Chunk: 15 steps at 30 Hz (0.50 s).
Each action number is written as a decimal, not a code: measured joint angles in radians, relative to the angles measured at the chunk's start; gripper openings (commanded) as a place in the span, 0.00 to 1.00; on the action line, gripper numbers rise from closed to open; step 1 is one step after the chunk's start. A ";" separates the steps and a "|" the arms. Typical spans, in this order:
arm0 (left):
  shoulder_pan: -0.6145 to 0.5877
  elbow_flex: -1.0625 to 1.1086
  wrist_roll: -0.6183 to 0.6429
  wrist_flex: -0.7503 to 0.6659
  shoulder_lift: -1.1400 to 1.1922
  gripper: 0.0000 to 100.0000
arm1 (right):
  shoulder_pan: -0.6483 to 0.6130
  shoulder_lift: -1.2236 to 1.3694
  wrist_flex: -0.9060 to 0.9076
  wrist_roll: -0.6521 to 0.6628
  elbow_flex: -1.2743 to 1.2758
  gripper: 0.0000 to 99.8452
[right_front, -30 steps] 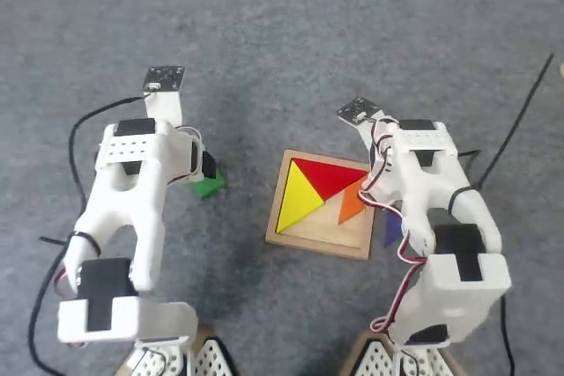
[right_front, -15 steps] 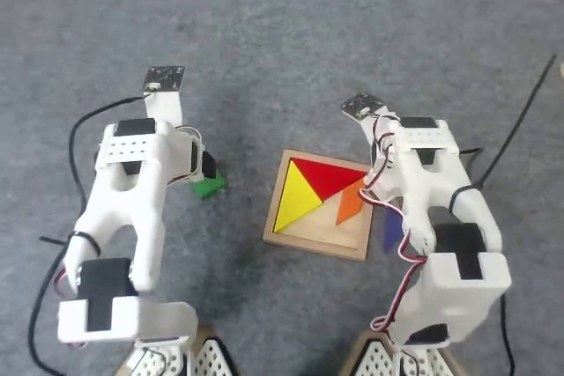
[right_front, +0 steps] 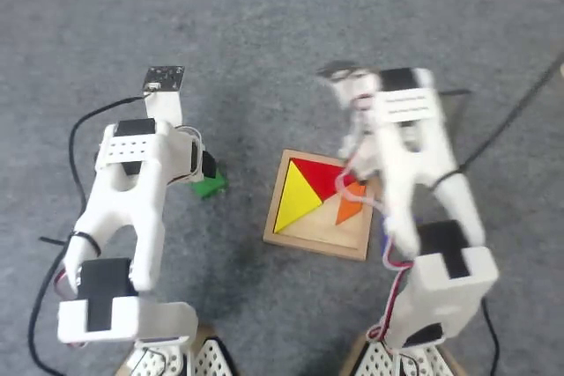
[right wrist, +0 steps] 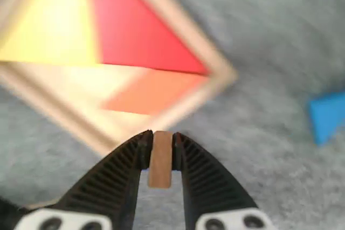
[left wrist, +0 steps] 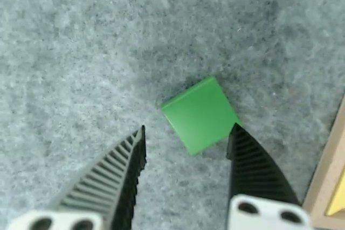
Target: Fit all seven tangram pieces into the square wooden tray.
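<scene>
**Three in the Tray, One Clamped, One Straddled**

Grey felt table (right_front: pixel 264 59) underneath. On it, side by side, the left arm (right_front: pixel 132 191) and the right arm (right_front: pixel 414 173), both white. Between them, flat on the felt, the square wooden tray (right_front: pixel 314 247). Inside it, a red triangle (right_front: pixel 322 175) along the far edge, a yellow triangle (right_front: pixel 295 200) touching it on the left arm's side, and a smaller orange parallelogram (right_front: pixel 350 210) towards the right arm's side. Remaining tray floor bare wood.

Outside the tray, on the left arm's side and apart from it, a green square (left wrist: pixel 200 114) flat on the felt. Around it, the left gripper (left wrist: pixel 188 127), jaws spread wide, one on either side of the square.

Past a tray corner, a blue piece (right wrist: pixel 329 114) on the felt.

Right gripper (right wrist: pixel 160 134) clenched on a thin tan piece (right wrist: pixel 160 168), seen edge-on, close to the tray's rim.
</scene>
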 measured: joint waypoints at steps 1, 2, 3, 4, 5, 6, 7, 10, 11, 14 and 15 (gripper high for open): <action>0.000 0.000 0.000 -0.002 0.000 0.24 | -0.052 0.005 0.008 -0.023 -0.005 0.01; 0.000 0.005 0.000 -0.002 0.000 0.24 | -0.101 0.009 0.011 -0.044 -0.006 0.01; 0.000 0.006 0.000 -0.002 0.000 0.24 | -0.150 0.017 0.011 -0.064 -0.008 0.01; 0.000 0.006 0.000 -0.002 0.000 0.24 | -0.198 0.023 0.011 -0.086 -0.008 0.01; 0.000 0.006 -0.002 -0.002 0.000 0.24 | -0.239 0.028 0.009 -0.104 -0.008 0.01; 0.000 0.006 -0.002 -0.002 -0.002 0.24 | -0.279 0.031 0.005 -0.118 -0.008 0.01; 0.000 0.006 -0.002 -0.002 -0.003 0.24 | -0.311 0.040 -0.008 -0.130 -0.008 0.01; 0.000 0.006 -0.002 -0.002 -0.006 0.24 | -0.347 0.091 -0.052 -0.144 -0.008 0.01; 0.000 0.006 -0.002 -0.002 -0.008 0.24 | -0.347 0.114 -0.069 -0.147 -0.008 0.01; 0.000 0.006 -0.003 -0.002 -0.008 0.24 | -0.347 0.180 -0.115 -0.149 -0.008 0.01; 0.000 0.006 -0.003 -0.002 -0.008 0.24 | -0.351 0.195 -0.132 -0.149 -0.008 0.01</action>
